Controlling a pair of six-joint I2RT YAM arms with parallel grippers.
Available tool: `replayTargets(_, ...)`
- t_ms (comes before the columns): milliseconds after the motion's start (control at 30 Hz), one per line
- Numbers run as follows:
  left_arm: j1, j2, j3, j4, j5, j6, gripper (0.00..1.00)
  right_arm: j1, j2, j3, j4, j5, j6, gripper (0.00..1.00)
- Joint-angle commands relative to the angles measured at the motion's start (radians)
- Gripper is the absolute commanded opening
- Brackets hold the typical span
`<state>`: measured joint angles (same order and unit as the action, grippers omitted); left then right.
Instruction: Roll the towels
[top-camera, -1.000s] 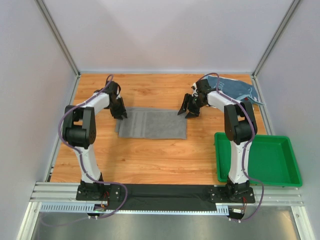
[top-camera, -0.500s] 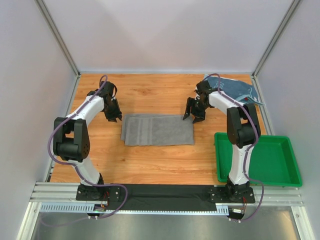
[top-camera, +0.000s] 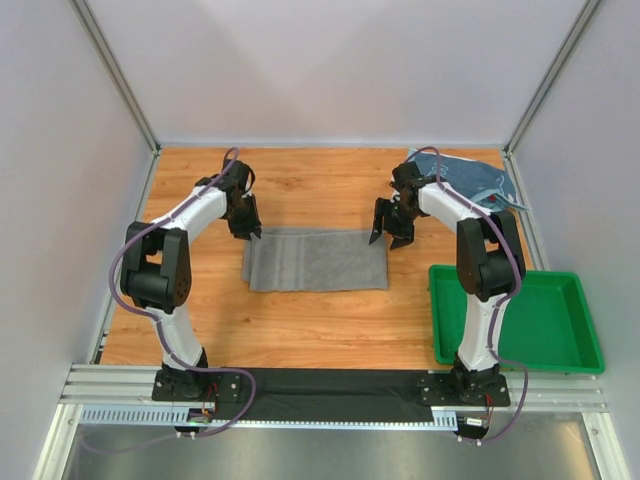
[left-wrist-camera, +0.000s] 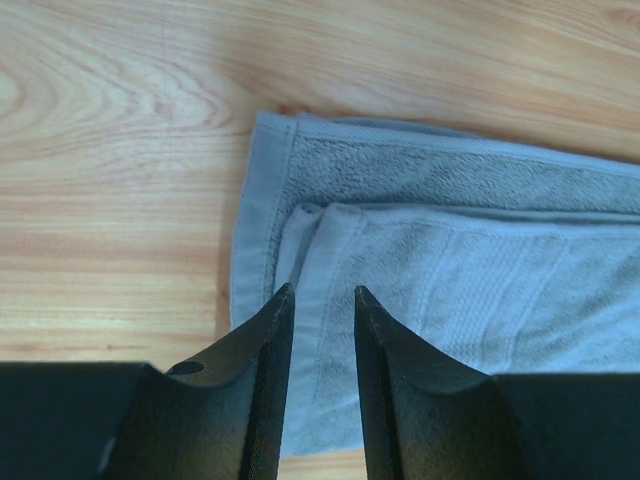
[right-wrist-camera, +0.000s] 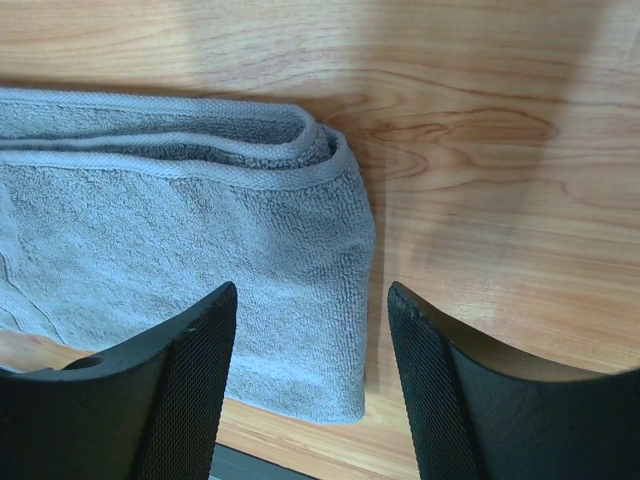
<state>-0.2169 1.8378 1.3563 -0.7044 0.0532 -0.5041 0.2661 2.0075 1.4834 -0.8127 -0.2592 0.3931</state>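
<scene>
White panel walls (top-camera: 320, 70) box in the cell, and below them the wooden table (top-camera: 300, 320) carries it all. Over at the near right, the green tray (top-camera: 545, 325) sits against the table edge, just beside the right arm's base.

Middle of the table now: the grey towel (top-camera: 315, 260) lies flat, folded into a long strip running left to right. And up in the far right corner, a blue towel (top-camera: 485, 180) lies bunched in a heap, well apart from the grey one.

Both arms are reaching in! The left arm (top-camera: 190, 215) bends over the strip's left end, and the right arm (top-camera: 470, 230) over its right end.

Left gripper (top-camera: 247, 228): from the wrist view, the left gripper (left-wrist-camera: 322, 290) points down over the towel's (left-wrist-camera: 450, 270) left hem, where the upper layer sits a little back from the lower one. Its jaws stand a narrow gap apart, with nothing pinched between them.

Right gripper (top-camera: 388, 237): from the wrist view, the right gripper (right-wrist-camera: 312, 287) is spread wide and empty, with the towel's (right-wrist-camera: 170, 220) short right edge lying between its two fingers and the layered fold showing along the far side.
</scene>
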Motion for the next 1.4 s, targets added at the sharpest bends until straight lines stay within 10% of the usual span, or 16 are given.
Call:
replayTargets(0, 0.007, 0.032, 0.052, 0.013, -0.01, 0.033, 0.37, 0.004, -0.052, -0.012, -0.011, 0.018, -0.022, 0.64)
replayTargets(967, 0.001, 0.104, 0.075, 0.028, -0.012, 0.038, 0.33, 0.004, -0.006, -0.009, 0.001, 0.018, -0.025, 0.65)
replayTargets(1367, -0.006, 0.067, 0.06, 0.022, -0.013, 0.044, 0.1, 0.004, -0.012, -0.015, 0.001, 0.018, -0.023, 0.65)
